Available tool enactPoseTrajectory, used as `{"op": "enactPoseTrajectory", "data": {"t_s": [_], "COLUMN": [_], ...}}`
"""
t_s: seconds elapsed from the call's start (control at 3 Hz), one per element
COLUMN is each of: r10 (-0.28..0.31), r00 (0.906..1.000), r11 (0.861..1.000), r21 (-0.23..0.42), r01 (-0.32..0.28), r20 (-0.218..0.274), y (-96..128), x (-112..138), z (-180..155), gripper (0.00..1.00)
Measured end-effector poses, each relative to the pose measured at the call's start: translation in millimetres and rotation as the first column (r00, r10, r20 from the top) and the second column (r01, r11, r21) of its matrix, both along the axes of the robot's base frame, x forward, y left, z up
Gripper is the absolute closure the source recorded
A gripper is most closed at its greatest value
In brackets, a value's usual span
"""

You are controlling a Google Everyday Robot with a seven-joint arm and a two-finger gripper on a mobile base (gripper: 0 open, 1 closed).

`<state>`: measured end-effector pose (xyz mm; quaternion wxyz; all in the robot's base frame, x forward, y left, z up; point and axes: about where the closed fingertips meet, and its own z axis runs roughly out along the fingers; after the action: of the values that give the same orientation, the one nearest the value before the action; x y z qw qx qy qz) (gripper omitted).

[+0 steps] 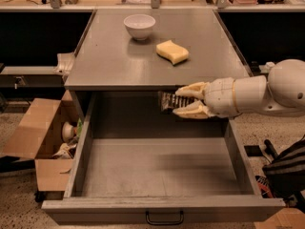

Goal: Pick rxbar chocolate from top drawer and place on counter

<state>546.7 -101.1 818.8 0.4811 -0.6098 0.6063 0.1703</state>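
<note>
One gripper point(177, 102), reaching in from the right, is clamped on the rxbar chocolate point(165, 102), w/ fingers point(191, 89) on its two long edges, prob. so the thin bar can't slip. Bar hangs in air over the far part of the open top drawer point(81, 151), just below the bench point(119, 61) front edge: clear of the drawer, not yet on top. Free end points left; long axis looks approx. left-right, in line w/ the arm, part hidden by the fingers.
</note>
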Motion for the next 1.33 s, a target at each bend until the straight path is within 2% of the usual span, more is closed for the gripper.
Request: {"op": "enactPoseTrajectory", "data": {"t_s": [0.33, 0.67, 1.0, 1.33], "r10": [-0.077, -0.178, -0.283, -0.36], "r00": [0.9961, 0.9829, 0.9591, 0.9315], "r11": [0.997, 0.982, 0.953, 0.923], "r21": [0.032, 0.078, 0.113, 0.126], "r01": [0.076, 0.174, 0.28, 0.364], "r20": [0.042, 0.046, 0.011, -0.053], "y": [-22, -51, -80, -103], "x": [32, 70, 104, 135], "z": [45, 71, 77, 63], "gripper": [1.0, 1.0, 1.0, 1.0]}}
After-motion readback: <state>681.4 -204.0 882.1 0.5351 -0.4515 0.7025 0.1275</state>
